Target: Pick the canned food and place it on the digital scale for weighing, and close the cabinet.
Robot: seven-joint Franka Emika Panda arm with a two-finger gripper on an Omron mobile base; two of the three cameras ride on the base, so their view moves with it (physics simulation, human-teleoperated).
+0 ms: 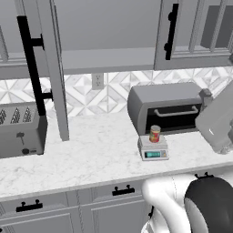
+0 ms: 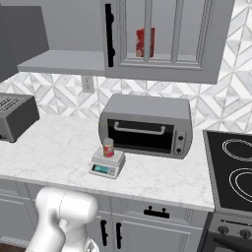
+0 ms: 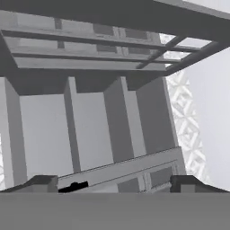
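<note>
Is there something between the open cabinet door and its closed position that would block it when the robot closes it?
Nothing visible blocks it. The open cabinet door juts out over the counter, above the toaster. The canned food already stands on the digital scale, off to the side and below the door's swing.

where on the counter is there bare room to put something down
The widest bare patch lies between the toaster and the scale, under the open cabinet door. A smaller one runs from the oven to the stove. It is tight around the scale, where the can stands close against the oven front.
</note>
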